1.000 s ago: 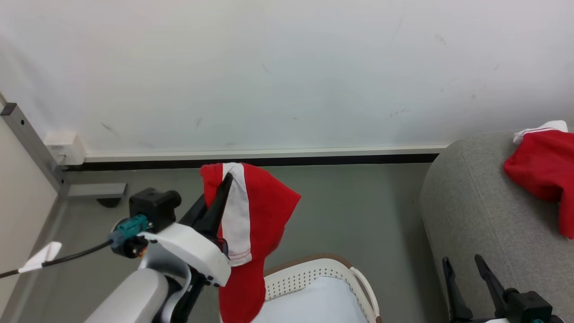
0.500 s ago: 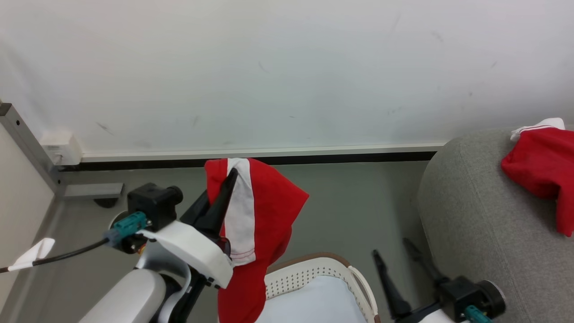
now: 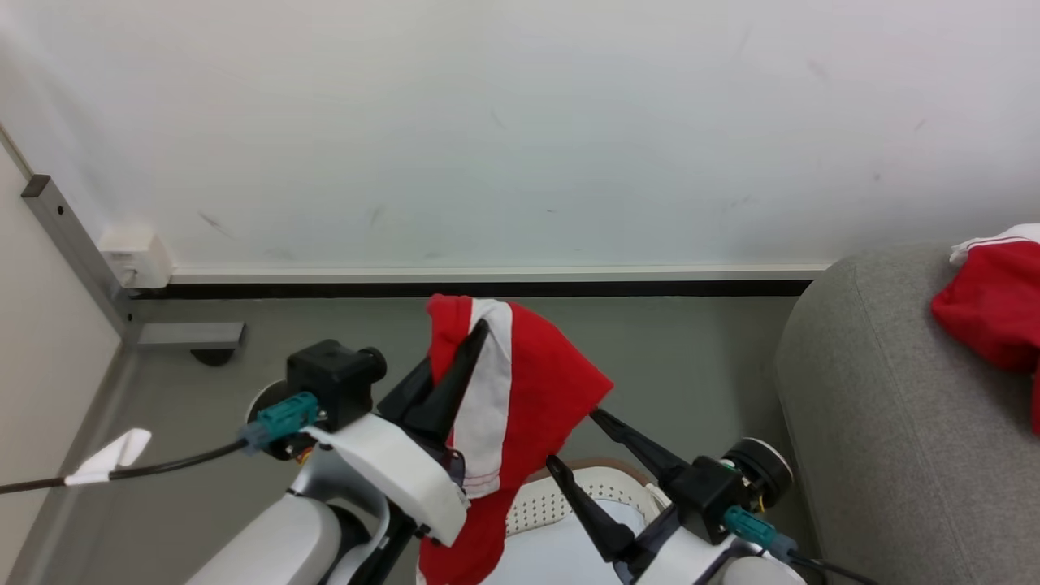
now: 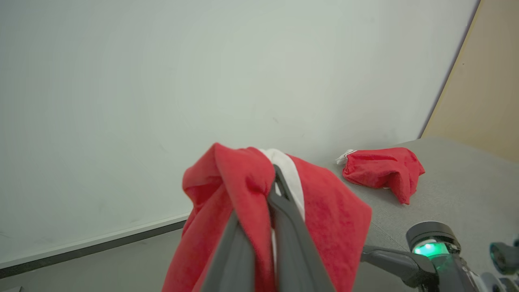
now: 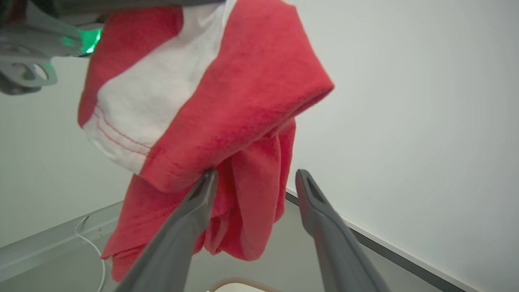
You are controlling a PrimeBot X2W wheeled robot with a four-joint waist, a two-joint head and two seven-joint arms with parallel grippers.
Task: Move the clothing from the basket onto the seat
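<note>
A red garment with a white stripe (image 3: 536, 390) hangs above the basket (image 3: 543, 509), pinched near its top by my left gripper (image 3: 473, 335), which is shut on it. In the left wrist view the fabric (image 4: 324, 219) drapes over both sides of the gripper (image 4: 275, 174). My right gripper (image 3: 573, 439) is open just right of the hanging cloth. In the right wrist view one of its fingers (image 5: 202, 194) touches the fabric's (image 5: 243, 81) lower fold and the other stands clear. A second red garment (image 3: 991, 317) lies on the grey seat (image 3: 886, 422).
A white wall with a dark skirting strip (image 3: 487, 288) runs behind. Grey floor (image 3: 699, 357) lies between the basket and the seat. A metal post with a white socket box (image 3: 134, 256) stands at the left. A black cable (image 3: 162, 467) trails from my left wrist.
My right gripper has swung from beside the seat leftward and up to the hanging garment. The left gripper keeps its hold; the camera has shifted slightly.
</note>
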